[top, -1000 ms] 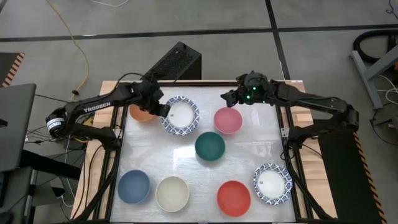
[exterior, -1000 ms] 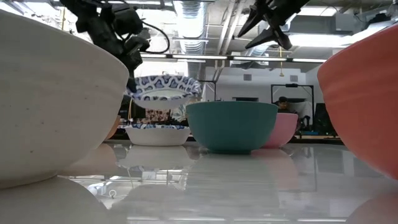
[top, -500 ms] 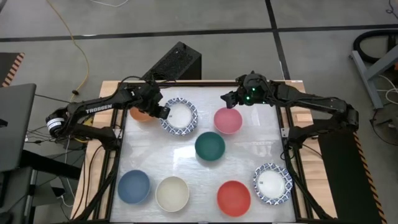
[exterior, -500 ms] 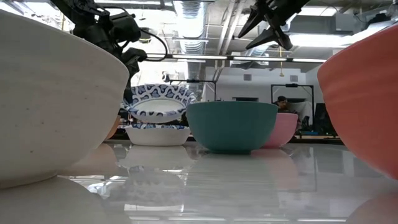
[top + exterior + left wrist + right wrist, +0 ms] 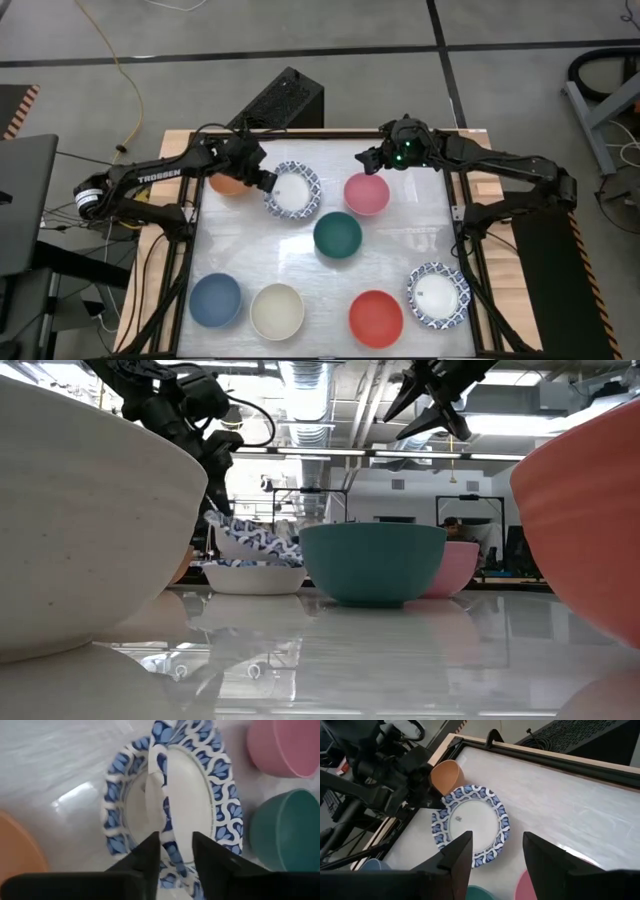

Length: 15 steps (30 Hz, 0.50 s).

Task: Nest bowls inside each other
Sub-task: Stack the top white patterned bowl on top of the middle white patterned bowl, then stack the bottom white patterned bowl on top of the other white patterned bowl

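One white bowl with a blue patterned rim (image 5: 192,810) lies tilted inside another of the same kind (image 5: 114,800), which rests on the table at the far left (image 5: 293,190). My left gripper (image 5: 176,856) is open, its fingers standing on either side of the upper bowl's raised rim. My right gripper (image 5: 368,160) hangs open above the far side of the pink bowl (image 5: 367,193). An orange bowl (image 5: 228,183) sits behind my left gripper. Dark green (image 5: 338,235), blue (image 5: 215,300), cream (image 5: 277,311), red (image 5: 376,319) and a third patterned bowl (image 5: 437,294) stand apart. My left gripper straddles the upper bowl's raised rim (image 5: 169,849), one finger inside the bowl and one outside, slanting down from the table's left. There is a gap beside the rim, and I cannot tell whether either finger touches it. The bowl leans in the lower bowl (image 5: 252,578).
A wooden frame (image 5: 185,250) borders the white table top. A black box (image 5: 283,100) lies beyond the far edge. Bare table shows between the dark green bowl and the near row. In the low view a person (image 5: 455,528) sits in the room behind.
The upper patterned bowl, held clear above the lower one a second ago, has sunk into it and now lies tilted, its left rim high by my left gripper. My left gripper has come down a little with it. My right gripper has kept still.
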Motion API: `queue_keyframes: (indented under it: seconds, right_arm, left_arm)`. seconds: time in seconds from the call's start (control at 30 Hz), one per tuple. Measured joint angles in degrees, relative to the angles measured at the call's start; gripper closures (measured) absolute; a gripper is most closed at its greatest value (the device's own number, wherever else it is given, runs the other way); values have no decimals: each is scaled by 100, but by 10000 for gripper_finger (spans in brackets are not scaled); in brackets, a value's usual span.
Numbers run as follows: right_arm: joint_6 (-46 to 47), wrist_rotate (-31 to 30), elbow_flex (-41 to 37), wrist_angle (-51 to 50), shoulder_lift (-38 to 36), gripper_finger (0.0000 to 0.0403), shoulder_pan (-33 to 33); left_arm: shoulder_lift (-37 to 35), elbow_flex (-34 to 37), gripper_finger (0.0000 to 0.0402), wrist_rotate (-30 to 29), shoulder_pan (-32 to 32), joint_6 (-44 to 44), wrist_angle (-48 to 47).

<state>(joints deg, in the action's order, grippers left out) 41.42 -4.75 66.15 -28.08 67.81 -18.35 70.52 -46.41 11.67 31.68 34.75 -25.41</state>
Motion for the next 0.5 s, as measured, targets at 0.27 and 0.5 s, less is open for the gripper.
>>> queue_keyframes:
  seconds: [0.27, 0.5]
  right_arm:
    - [-137, 15, 0, -49, 1, 209, 0]
    - [-159, 17, 0, -72, 1, 209, 0]
  left_arm:
    - [-1, 0, 229, -49, 56, -71, -31]
    - [0, -2, 223, -49, 107, -425, -410]
